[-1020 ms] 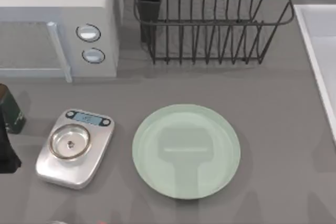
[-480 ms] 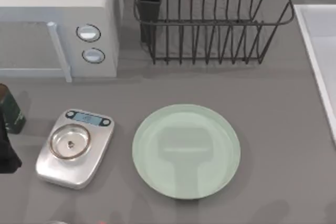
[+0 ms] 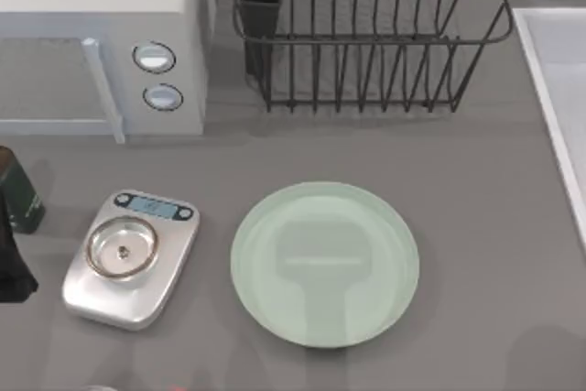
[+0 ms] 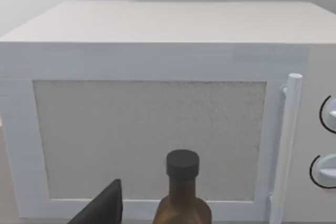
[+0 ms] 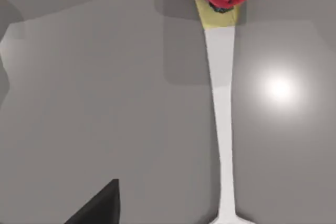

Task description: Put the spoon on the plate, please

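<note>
Plate (image 3: 325,264) sits bare at lower centre of the top view, on the grey table (image 3: 485,226). Silver scale (image 3: 131,258) just left of it, close but apart, small steel pan on its near half. White microwave (image 3: 96,38) fills the upper left, two round dials on its right panel. Dark wire dish rack (image 3: 366,34) along the upper centre, a dark cup-like holder at its left end. White sink edge (image 3: 558,107) runs down the right side. Dark green can (image 3: 18,191) at the far left edge, with a black part of the left arm (image 3: 11,263) just below it.

Spoon (image 5: 221,129): in the right wrist view it lies flat on the table, thin pale handle running the height of the frame, pink-red flower knob at the upper end, the bowl cut off at the bottom edge. Nothing lies beside the handle.

Left wrist view faces the microwave door, a brown bottle (image 4: 182,192) with a black cap in front of it.

A single dark finger tip shows low in each wrist view; can't tell jaw state for either gripper.
</note>
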Action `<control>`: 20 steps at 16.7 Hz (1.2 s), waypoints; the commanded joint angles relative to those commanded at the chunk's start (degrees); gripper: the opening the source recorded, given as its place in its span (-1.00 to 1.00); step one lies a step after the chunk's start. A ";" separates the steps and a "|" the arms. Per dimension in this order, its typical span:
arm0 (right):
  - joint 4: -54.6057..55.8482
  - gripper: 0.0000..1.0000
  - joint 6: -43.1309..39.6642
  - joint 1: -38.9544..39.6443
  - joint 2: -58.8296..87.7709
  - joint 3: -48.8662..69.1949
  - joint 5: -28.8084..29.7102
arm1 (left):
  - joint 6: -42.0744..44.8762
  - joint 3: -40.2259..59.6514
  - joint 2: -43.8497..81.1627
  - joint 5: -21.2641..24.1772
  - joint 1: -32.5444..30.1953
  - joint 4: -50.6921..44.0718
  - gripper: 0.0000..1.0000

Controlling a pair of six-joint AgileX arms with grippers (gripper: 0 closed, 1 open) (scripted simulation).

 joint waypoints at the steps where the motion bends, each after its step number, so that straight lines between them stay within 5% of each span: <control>1: -1.52 1.00 -2.57 -0.79 2.16 1.58 -0.07 | 0.00 0.00 0.00 0.00 0.00 0.00 1.00; 11: -3.15 1.00 -7.08 -1.97 6.04 3.79 -0.25 | 0.00 0.00 0.00 0.00 0.00 0.00 1.00; 20: 20.51 1.00 -6.65 -1.89 17.04 -8.62 -0.27 | 0.00 0.00 0.00 0.00 0.00 0.00 1.00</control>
